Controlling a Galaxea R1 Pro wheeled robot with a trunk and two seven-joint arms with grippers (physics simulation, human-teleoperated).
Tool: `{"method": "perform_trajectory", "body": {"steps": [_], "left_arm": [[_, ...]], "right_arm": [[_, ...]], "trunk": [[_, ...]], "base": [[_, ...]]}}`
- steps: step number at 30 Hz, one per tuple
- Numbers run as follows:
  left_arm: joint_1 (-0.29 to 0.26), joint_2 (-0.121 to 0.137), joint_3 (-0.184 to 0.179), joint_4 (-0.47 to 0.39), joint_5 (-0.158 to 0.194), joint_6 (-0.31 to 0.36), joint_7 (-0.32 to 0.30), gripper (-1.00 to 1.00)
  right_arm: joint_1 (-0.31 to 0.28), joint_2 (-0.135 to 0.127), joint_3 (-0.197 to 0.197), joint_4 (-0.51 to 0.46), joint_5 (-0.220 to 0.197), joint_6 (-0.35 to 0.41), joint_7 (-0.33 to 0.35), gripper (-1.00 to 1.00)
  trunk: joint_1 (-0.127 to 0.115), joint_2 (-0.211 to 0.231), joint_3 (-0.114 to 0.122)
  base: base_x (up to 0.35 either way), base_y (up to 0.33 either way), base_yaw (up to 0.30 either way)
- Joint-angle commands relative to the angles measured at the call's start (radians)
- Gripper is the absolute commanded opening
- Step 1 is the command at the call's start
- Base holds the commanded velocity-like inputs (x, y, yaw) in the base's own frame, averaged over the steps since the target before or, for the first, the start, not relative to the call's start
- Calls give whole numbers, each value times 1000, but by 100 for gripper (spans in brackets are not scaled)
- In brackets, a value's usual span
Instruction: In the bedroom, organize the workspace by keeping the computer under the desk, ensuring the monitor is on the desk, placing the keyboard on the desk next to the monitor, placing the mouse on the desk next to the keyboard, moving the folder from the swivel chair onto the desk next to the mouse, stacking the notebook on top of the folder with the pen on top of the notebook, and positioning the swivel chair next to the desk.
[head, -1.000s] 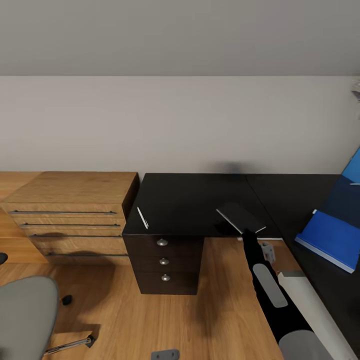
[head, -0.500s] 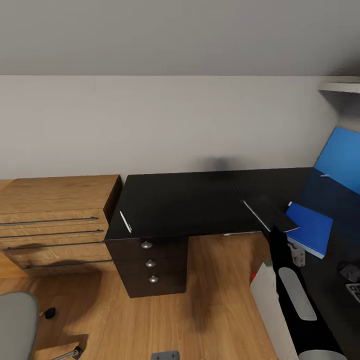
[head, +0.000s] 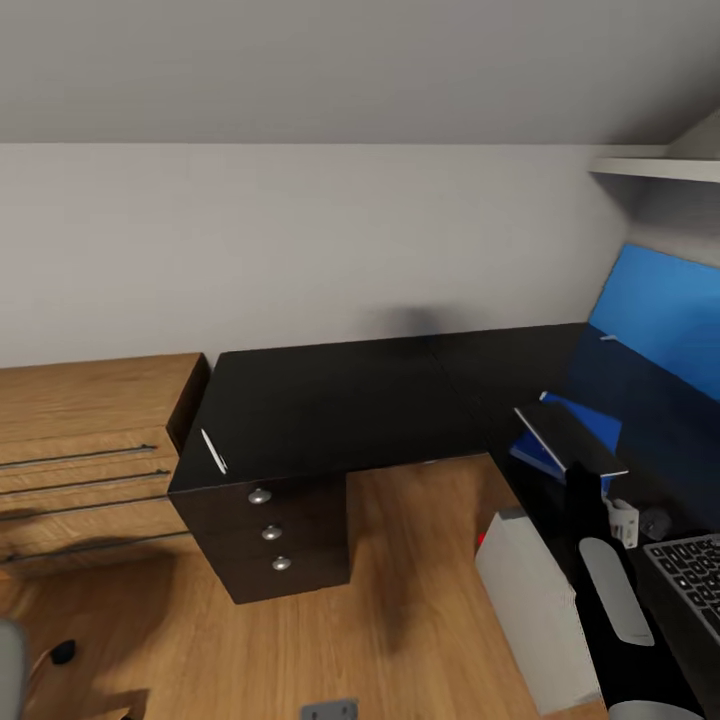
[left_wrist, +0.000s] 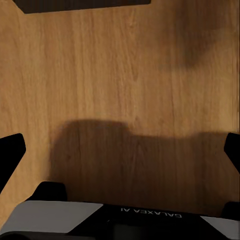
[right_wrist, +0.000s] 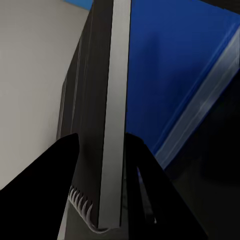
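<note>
Has brought the notebook (head: 565, 438), clamped in the right gripper (head: 588, 472), from the desk (head: 330, 400) front edge to above the folder (head: 540, 455); ready to lower. Leaves the left gripper (left_wrist: 122, 150) spread wide above floor, with the pen (head: 213, 452) waiting at the desk's left front edge.

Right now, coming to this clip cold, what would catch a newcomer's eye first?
Probably the black desk against the wall, with a thin pen alone near its left edge. Next, at the right, the right end effector holds a dark flat notebook over the blue folder, with the blue back panel behind. Beside the arm, a keyboard lies on the desk's right wing and the pale computer stands on the floor.
</note>
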Motion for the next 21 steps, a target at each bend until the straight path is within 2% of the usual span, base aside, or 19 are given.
{"method": "perform_trajectory", "body": {"steps": [1, 14, 21], "left_arm": [[-1, 1, -4, 2, 3, -9, 7, 100], [-1, -1, -6, 30, 3, -26, 7, 100], [-1, -1, -5, 30, 3, -26, 7, 100]], "right_arm": [[0, -1, 1, -3, -8, -4, -1, -100], [2, 2, 0, -20, -6, 9, 5, -100], [2, 1, 0, -23, 3, 2, 17, -100]], "trunk": [[0, 0, -1], [0, 0, -1], [0, 0, -1]], "base": [[138, -215, -32], [21, -31, -4], [146, -137, 0]]}}
